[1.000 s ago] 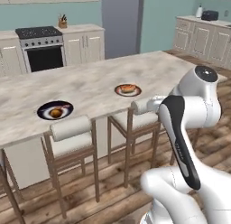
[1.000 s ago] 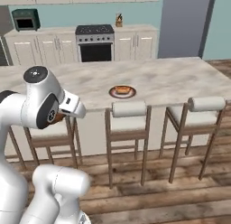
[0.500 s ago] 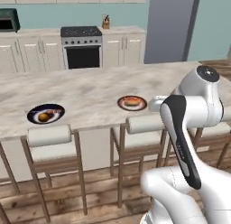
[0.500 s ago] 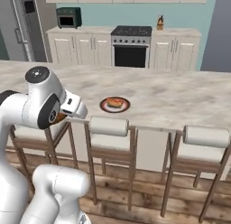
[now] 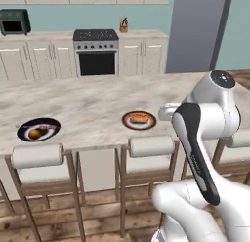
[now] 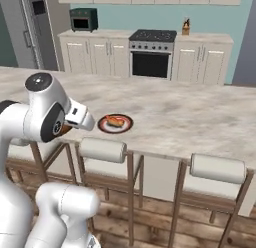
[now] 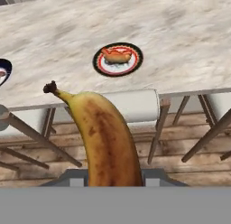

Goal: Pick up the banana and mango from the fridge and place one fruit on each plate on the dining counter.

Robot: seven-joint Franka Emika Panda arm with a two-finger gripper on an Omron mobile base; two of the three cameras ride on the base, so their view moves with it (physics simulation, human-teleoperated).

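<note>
Sliding sideways, the base brings the red-rimmed plate (image 7: 117,59) ahead; the gripper (image 7: 108,180) pinches the banana (image 7: 103,139), held short of the dining counter (image 5: 97,107) for placing.

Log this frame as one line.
hand: holding banana | navy plate: has mango | red-rimmed plate: some food on it | base: facing dining counter

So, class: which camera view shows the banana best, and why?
The hand view: the banana rises large from the bottom edge, its stem pointing toward the dining counter. In the left base view the robot's own arm stands where the banana would be, hiding it; the right base view shows only part of it beneath the hand.
</note>
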